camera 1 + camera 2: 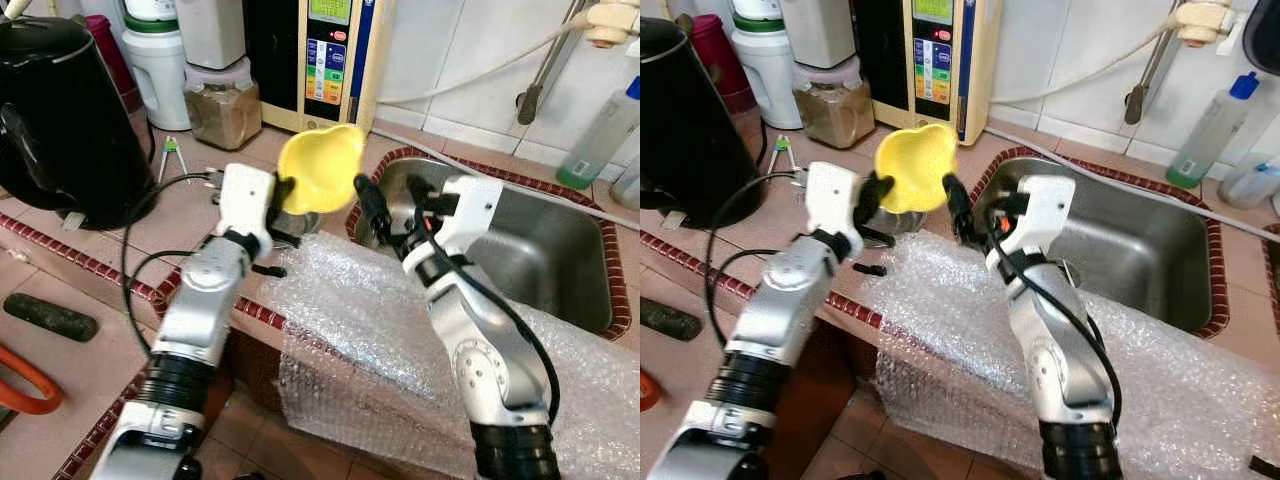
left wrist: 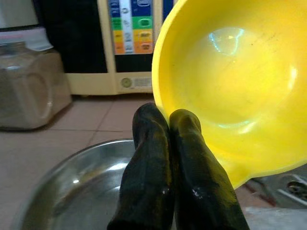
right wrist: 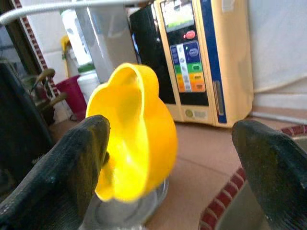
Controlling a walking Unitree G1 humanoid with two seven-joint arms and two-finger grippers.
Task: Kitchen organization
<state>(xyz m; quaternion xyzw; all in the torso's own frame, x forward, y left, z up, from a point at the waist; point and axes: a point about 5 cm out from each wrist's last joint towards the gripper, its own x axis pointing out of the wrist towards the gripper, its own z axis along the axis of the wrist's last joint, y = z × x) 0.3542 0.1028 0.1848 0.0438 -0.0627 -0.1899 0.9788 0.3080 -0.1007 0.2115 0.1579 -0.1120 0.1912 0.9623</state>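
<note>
- Tiled desk (image 1: 200,215) of terracotta colour with a red-brick edge runs along a white-tiled wall, and a steel sink (image 1: 560,250) is set into it on the right.
- Task status: organisation is judged to be under way, not finished. One item, a yellow bowl (image 1: 320,168), is lifted off the desk; no final place for it is evident.
- Left claw (image 1: 285,205) is shut, its two fingers pinched together on the bowl's lower rim, holding the bowl tilted above a shallow metal dish (image 2: 72,187) on the desk.
- Right claw (image 1: 365,200) stands open just right of the bowl; in the right wrist view one finger (image 3: 62,177) lies close beside the bowl. Contact cannot be confirmed. A handover or two-claw hold may be intended.
- Remaining, as judged: set the bowl down, then deal with the loose items on the desk.
- Surroundings: a black kettle (image 1: 60,120) at far left; a jar of brown contents (image 1: 222,105); a cream microwave oven with coloured buttons (image 1: 330,60) against the wall; a small pair of tongs (image 1: 172,155).
- Obstructions: a sheet of bubble wrap (image 1: 380,330) drapes over the near desk edge and sink rim beneath both arms and could snag. The left arm's own cable loops close beside it.
- A green-tinted bottle (image 1: 600,135) stands at far right behind the sink, well apart.
</note>
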